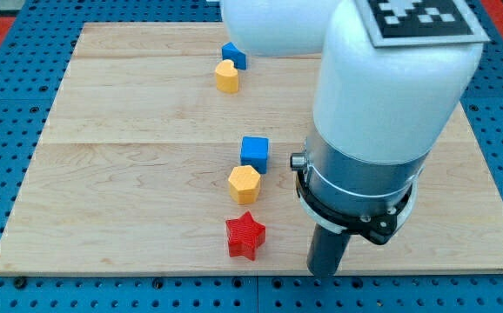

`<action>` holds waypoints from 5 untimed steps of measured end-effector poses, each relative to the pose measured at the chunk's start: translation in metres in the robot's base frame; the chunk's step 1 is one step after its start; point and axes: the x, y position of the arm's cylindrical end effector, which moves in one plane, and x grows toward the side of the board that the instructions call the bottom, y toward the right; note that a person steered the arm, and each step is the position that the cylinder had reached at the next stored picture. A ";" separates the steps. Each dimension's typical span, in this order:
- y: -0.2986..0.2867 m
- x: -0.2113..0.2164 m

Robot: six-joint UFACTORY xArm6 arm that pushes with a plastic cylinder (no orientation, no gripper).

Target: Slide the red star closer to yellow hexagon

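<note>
The red star [244, 235] lies near the view's bottom edge of the wooden board [130, 174]. The yellow hexagon [244, 183] sits just above it, with a small gap between them. A blue cube [254, 153] touches the hexagon's upper side. My tip [323, 271] is at the bottom of the dark rod, to the right of the red star and a little lower, apart from it.
A yellow heart-like block [226, 76] and a small blue block [233, 56] sit together near the view's top. The big white arm body [391, 87] covers the board's right part. A blue pegboard [8, 104] surrounds the board.
</note>
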 end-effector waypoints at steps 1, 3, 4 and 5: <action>-0.023 0.000; -0.112 -0.007; -0.090 -0.029; -0.109 -0.031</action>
